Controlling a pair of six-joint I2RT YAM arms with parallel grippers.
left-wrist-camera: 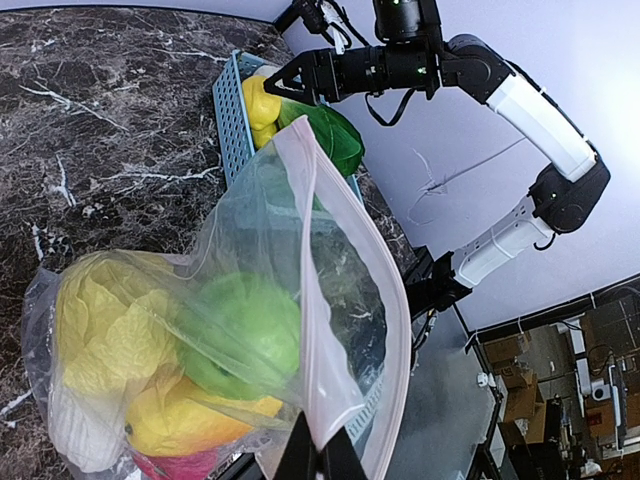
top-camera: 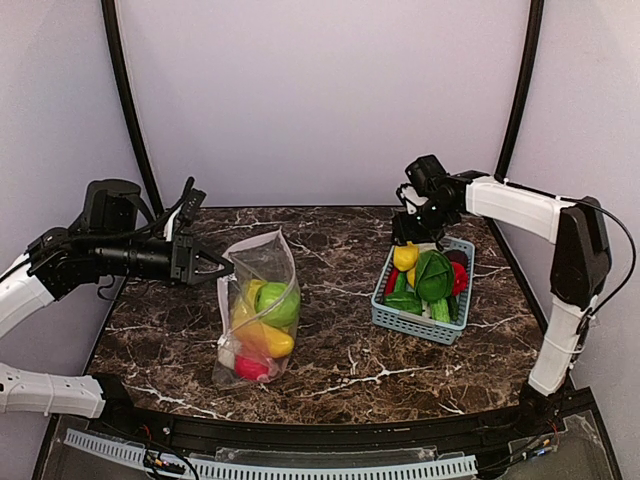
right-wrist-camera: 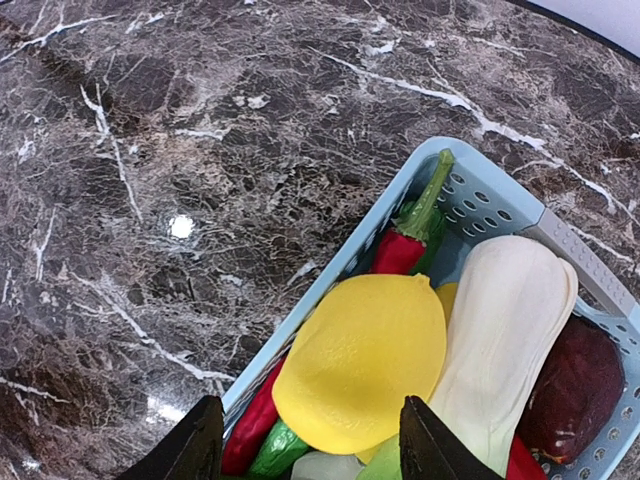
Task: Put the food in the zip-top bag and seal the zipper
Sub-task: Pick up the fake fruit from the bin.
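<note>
The clear zip-top bag (top-camera: 262,300) stands upright left of the table's centre. It holds a green apple (top-camera: 280,303), an orange-yellow pepper (top-camera: 266,340), a red fruit (top-camera: 250,368) and yellow-white cabbage (left-wrist-camera: 105,320). My left gripper (top-camera: 212,265) is shut on the pinkish zipper strip (left-wrist-camera: 345,330) at the bag's mouth, which gapes open. My right gripper (top-camera: 408,235) is open above the basket, its fingers (right-wrist-camera: 195,450) spread either side of a yellow lemon (right-wrist-camera: 365,360) lying there. The lemon also shows in the top view (top-camera: 405,256).
The light-blue slotted basket (top-camera: 425,328) at the right holds a green leafy vegetable (top-camera: 433,275), red chillies (right-wrist-camera: 400,250), a pale white vegetable (right-wrist-camera: 510,320) and a dark red fruit (right-wrist-camera: 580,385). Dark marble table (top-camera: 340,300) lies between bag and basket.
</note>
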